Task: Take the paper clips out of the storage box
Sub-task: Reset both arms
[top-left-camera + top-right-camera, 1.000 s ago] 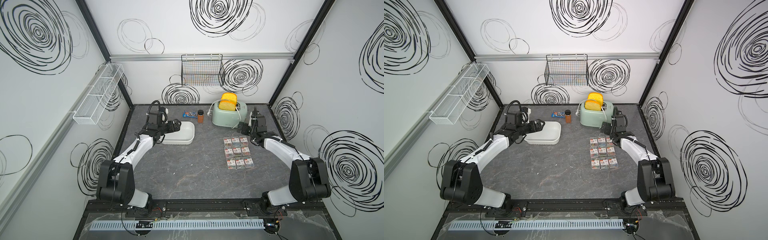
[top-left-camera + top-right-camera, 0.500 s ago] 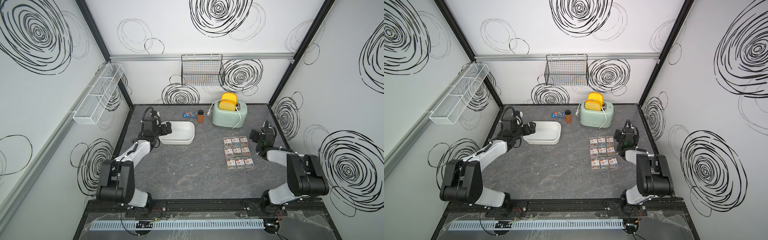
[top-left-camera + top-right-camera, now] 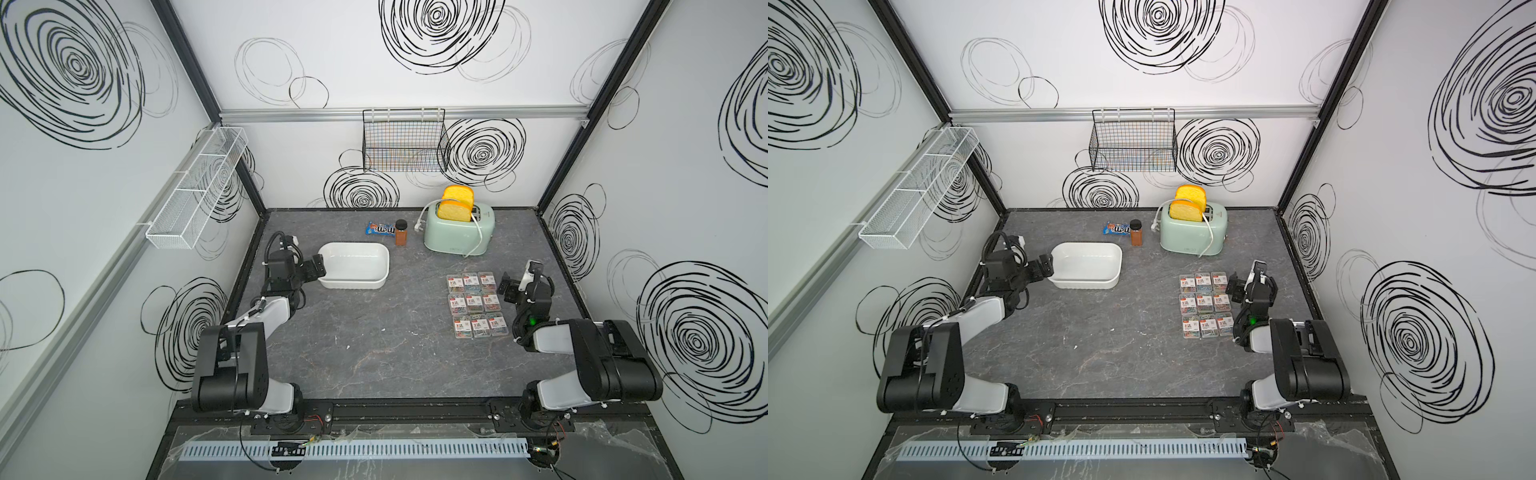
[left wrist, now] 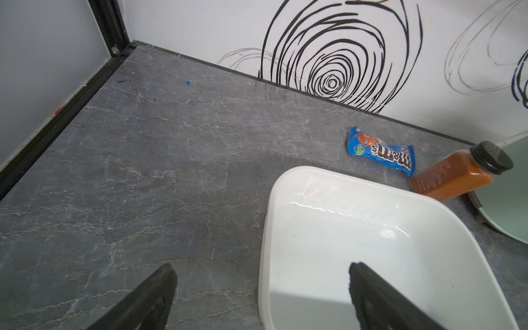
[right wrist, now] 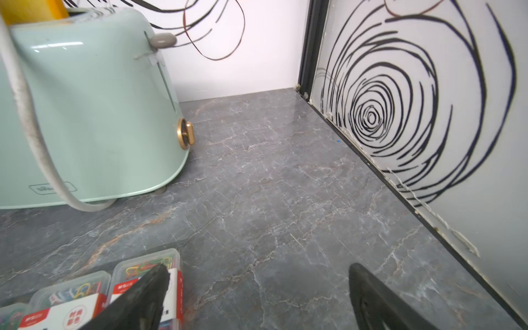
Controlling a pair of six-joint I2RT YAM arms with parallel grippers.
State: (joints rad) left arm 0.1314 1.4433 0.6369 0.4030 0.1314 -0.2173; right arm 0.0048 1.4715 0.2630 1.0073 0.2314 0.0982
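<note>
The storage box point(image 3: 353, 286) is a white tub at the table's back left, and it holds nothing in both top views point(image 3: 1086, 284). My left gripper point(image 3: 319, 266) is open at the tub's left end. In the left wrist view the tub's rim point(image 4: 264, 228) runs between the fingers of that gripper point(image 4: 261, 270), one over the inside and one over the table. Several clear cases of paper clips point(image 3: 476, 304) lie in a neat grid on the table at the right. My right gripper point(image 3: 505, 286) is open and empty just right of the grid. One of its fingers hangs over the nearest case point(image 5: 143, 264).
A mint toaster point(image 3: 457, 235) with yellow bread stands behind the grid, its white cord trailing down. An orange jar point(image 3: 401, 233) and a blue candy packet point(image 3: 380, 229) lie behind the tub. A black wire basket point(image 3: 403, 143) hangs on the back wall and a white mesh rack point(image 3: 195, 191) on the left wall.
My left gripper has drawn back leftward from over the tub to its left end. My right gripper has pulled back from beside the toaster to beside the grid. Both stayed open.
</note>
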